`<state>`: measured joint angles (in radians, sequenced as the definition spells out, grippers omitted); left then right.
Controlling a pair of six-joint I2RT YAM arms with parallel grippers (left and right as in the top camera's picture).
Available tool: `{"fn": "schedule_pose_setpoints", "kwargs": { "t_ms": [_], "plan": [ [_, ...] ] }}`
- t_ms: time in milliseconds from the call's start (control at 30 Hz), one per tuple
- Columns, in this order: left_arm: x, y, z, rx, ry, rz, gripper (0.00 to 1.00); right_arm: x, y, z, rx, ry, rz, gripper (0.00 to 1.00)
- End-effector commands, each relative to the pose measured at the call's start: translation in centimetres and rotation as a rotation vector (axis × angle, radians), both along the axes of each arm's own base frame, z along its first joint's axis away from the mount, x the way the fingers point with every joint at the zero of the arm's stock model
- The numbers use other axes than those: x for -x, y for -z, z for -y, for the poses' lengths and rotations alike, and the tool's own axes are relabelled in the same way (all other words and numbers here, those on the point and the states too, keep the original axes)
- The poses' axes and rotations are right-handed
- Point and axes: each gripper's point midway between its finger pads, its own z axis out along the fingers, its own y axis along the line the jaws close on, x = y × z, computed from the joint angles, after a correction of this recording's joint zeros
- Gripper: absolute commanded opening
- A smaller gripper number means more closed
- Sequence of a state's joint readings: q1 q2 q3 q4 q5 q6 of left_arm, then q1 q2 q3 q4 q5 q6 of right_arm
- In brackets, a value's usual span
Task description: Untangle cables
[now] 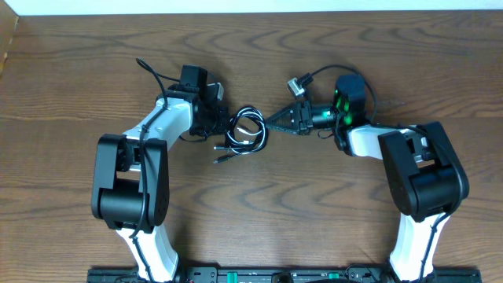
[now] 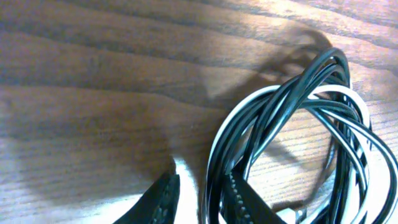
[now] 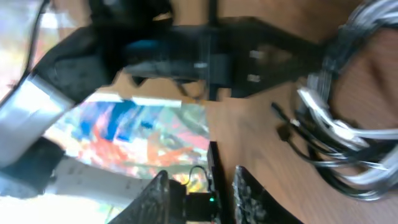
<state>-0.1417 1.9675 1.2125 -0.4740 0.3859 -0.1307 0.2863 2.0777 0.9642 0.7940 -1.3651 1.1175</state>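
cables (image 1: 246, 130): one black-and-white coil, between both arms;
left gripper (image 2: 200, 182): part open, straddling coil's edge; nearest;
right gripper (image 3: 201, 177): narrow gap, empty; coil beside

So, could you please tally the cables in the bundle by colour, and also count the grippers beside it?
black cable: 1
white cable: 1
grippers, the left gripper and the right gripper: 2
Total: 4
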Motion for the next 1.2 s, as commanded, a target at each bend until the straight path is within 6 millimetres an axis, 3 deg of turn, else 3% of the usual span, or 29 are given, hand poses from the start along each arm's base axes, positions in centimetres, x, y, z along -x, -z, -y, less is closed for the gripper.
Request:
{"fn": "schedule_pose_setpoints", "kwargs": {
  "t_ms": [0, 167, 367, 567, 767, 833, 1033, 1167],
  "plan": [
    [1.1, 2.1, -1.0, -0.035, -0.009, -0.069, 0.29, -1.3, 2.0, -0.1, 0.089, 0.096, 0.063, 0.35],
    [1.2, 2.2, -1.1, -0.035, -0.011, -0.071, 0.28, -2.2, 6.9, 0.7, 0.298, 0.225, -0.002, 0.39],
    [1.1, 2.0, -0.7, -0.016, -0.005, -0.066, 0.27, -2.0, 7.9, -0.3, 0.36, 0.244, 0.02, 0.39],
    [1.3, 1.5, 0.6, 0.064, 0.013, -0.073, 0.27, -1.8, 10.5, -1.1, 0.514, 0.317, 0.024, 0.4],
    [1.3, 1.5, 0.6, 0.064, 0.013, -0.073, 0.27, -1.7, 12.2, -1.6, 0.637, 0.38, 0.06, 0.07],
    [1.3, 1.5, 0.5, 0.061, 0.012, -0.073, 0.27, -1.4, 12.8, -1.3, 0.667, 0.382, 0.042, 0.01],
    [1.1, 1.9, -0.3, 0.011, -0.014, -0.071, 0.27, -0.1, 13.7, -0.5, 0.748, 0.339, -0.042, 0.01],
    [1.0, 2.0, -0.6, -0.007, -0.018, -0.068, 0.26, 0.5, 13.9, 1.1, 0.949, 0.284, -0.065, 0.01]
  ]
}}
